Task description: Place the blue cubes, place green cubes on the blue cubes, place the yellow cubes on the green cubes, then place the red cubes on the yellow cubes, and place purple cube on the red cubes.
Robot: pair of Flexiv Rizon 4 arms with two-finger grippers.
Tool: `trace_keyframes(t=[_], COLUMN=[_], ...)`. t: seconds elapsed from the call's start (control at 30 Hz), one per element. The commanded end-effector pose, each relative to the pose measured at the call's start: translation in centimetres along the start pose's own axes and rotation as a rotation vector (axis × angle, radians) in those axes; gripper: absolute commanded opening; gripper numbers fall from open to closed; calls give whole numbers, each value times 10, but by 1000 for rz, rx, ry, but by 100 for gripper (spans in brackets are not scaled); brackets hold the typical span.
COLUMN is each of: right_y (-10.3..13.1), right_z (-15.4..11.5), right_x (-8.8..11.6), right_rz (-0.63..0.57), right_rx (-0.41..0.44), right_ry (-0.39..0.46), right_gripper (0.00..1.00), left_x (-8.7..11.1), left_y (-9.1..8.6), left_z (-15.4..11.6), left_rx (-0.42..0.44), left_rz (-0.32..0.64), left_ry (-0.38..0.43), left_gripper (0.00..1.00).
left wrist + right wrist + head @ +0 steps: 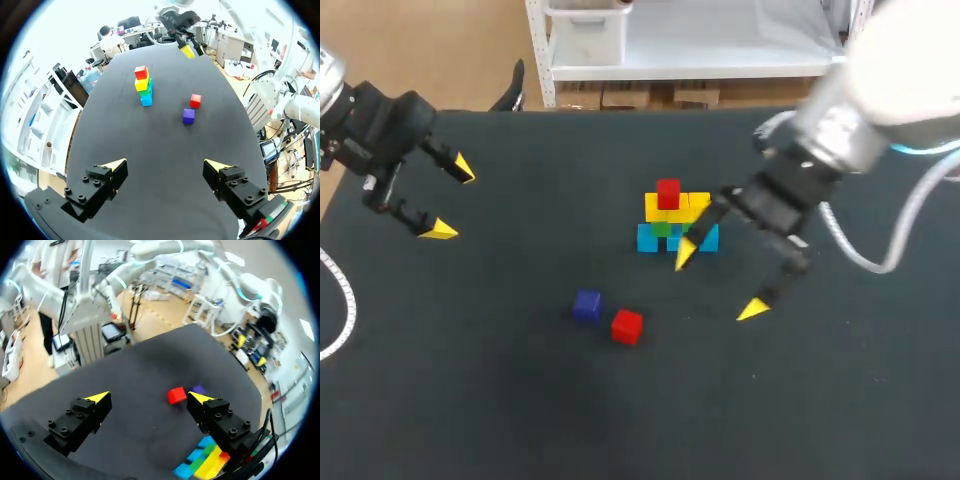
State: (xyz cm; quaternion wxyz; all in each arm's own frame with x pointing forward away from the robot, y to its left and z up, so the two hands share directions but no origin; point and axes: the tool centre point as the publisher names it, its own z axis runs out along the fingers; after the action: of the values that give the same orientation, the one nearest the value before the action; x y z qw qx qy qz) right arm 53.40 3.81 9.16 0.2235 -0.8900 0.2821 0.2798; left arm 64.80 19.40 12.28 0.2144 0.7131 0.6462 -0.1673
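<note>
Loose red cube [627, 326] near the stack [675, 222] looks light and rigid, so pinch its flat sides; right tool [718, 282] is wide open, empty.

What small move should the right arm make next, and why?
Probably move the open, empty right gripper over to the loose red cube to grasp it. The stack carries only a single red cube on its yellow layer, and the purple cube goes on last.

You have a black, matte tabletop [520, 400] in front of you. A white ribbed cable [342, 300] curves over it at the left edge.
</note>
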Motion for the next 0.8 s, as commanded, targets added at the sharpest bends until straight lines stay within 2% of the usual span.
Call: trace_keyframes(t=[0.03, 0.37, 0.8], right_y=[-29, -37, -47], right_z=[37, 69, 81], right_x=[0, 8, 17], right_rz=[-97, -111, -154], right_rx=[-342, -385, -362], right_ry=[158, 199, 186], right_gripper=[100, 100, 100], left_x=[1, 1, 1], left_y=[1, 1, 1], left_z=[0, 0, 0], left_rx=[0, 0, 0], left_rz=[4, 4, 4], left_ry=[-3, -3, -3], left_gripper=[100, 100, 100])
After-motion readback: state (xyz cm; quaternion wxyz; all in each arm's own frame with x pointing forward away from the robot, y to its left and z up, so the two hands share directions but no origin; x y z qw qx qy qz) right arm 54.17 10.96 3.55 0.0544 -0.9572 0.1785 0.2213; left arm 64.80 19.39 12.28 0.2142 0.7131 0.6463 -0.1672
